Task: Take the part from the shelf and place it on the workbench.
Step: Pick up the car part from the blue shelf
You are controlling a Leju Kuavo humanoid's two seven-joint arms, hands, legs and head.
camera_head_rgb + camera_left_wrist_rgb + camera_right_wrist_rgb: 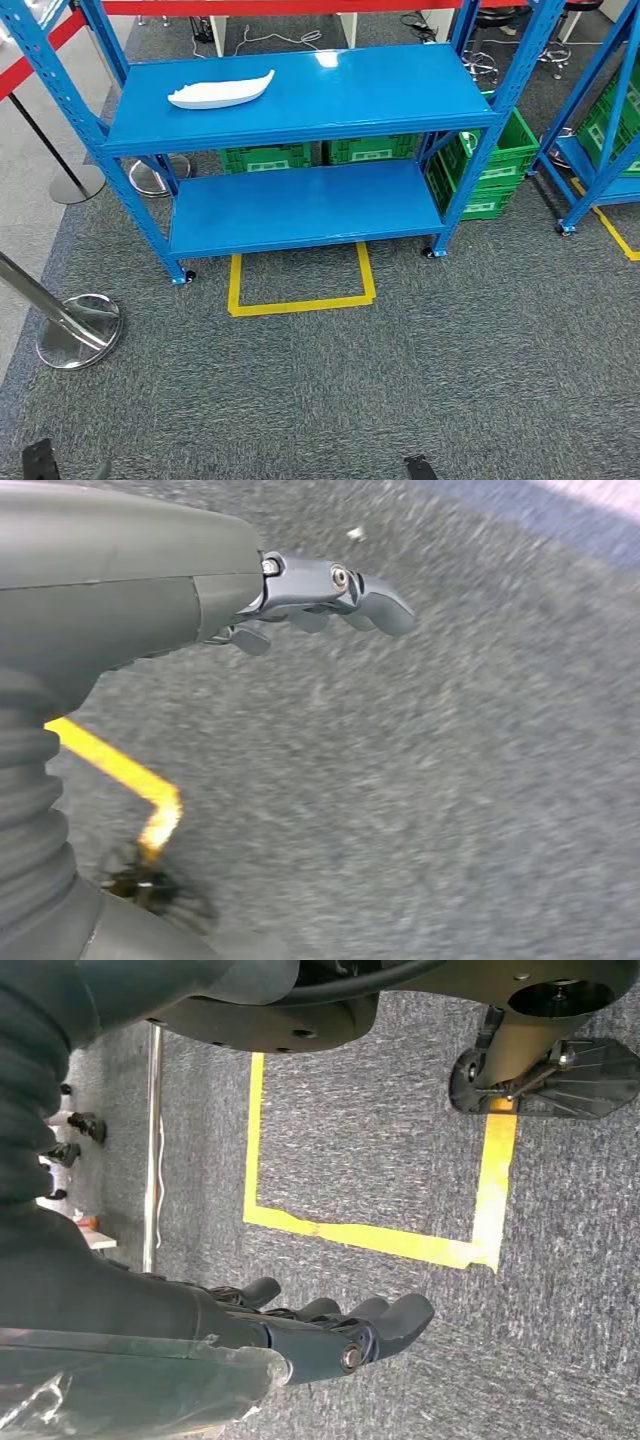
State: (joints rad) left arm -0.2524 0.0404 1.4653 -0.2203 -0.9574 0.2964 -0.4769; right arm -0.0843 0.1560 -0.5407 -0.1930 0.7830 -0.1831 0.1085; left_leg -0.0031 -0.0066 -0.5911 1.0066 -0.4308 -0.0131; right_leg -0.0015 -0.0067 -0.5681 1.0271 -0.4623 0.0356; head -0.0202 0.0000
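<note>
A long white curved part lies on the top level of the blue shelf, toward its left side. Both arms hang low, far from it. In the left wrist view my left hand is stretched out over grey carpet, holding nothing. My right hand likewise hangs over the carpet with its fingers extended and nothing in them.
Green crates stand behind and right of the shelf. A yellow taped square marks the floor in front of it. A chrome stanchion base stands at the left, and a second blue rack at the right.
</note>
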